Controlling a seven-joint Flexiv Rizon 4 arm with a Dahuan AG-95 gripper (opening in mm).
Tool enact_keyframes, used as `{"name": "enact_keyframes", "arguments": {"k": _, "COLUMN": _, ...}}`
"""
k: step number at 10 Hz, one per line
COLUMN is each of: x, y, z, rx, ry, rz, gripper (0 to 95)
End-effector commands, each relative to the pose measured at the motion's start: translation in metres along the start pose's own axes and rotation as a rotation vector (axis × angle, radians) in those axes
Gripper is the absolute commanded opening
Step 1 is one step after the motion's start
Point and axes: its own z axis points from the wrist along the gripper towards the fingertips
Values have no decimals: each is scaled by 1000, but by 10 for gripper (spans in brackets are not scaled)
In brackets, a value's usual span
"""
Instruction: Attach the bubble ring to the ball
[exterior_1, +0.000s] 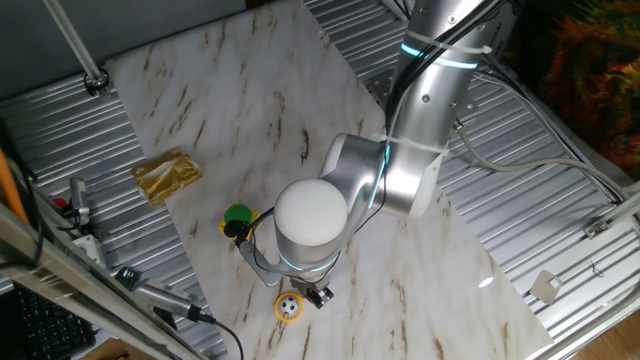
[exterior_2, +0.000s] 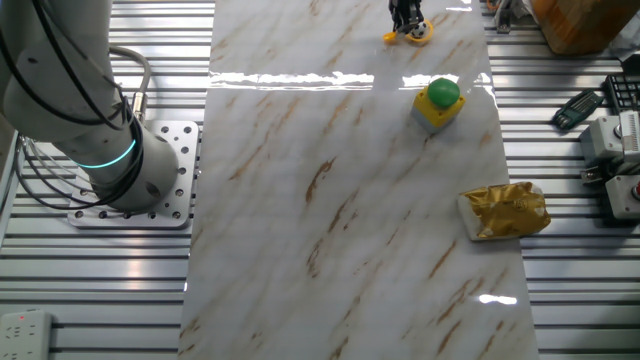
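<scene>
The yellow-orange bubble ring (exterior_1: 289, 308) lies flat on the marble board near its front edge, with the small white-and-black ball (exterior_1: 289, 306) sitting inside the loop. In the other fixed view the bubble ring (exterior_2: 419, 37) shows at the far end of the board, and the ball can be made out inside it there. My gripper (exterior_1: 319, 295) hangs just right of the ring, mostly hidden under the arm's wrist. From the other side the gripper (exterior_2: 405, 16) is a dark shape right above the ring. Whether its fingers hold the ring's handle is not visible.
A yellow box with a green round button (exterior_1: 238, 217) stands left of the gripper. A crumpled gold packet (exterior_1: 166, 176) lies at the board's left edge. Ribbed metal table (exterior_1: 520, 200) surrounds the marble board (exterior_1: 250, 110); tools sit at the far left.
</scene>
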Motion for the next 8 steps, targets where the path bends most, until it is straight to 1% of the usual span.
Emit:
{"name": "enact_keyframes", "arguments": {"k": 1, "x": 0, "y": 0, "z": 0, "rx": 0, "ry": -4, "rz": -2, "gripper": 0}}
{"name": "enact_keyframes", "arguments": {"k": 8, "x": 0, "y": 0, "z": 0, "rx": -1, "ry": -8, "rz": -9, "gripper": 0}}
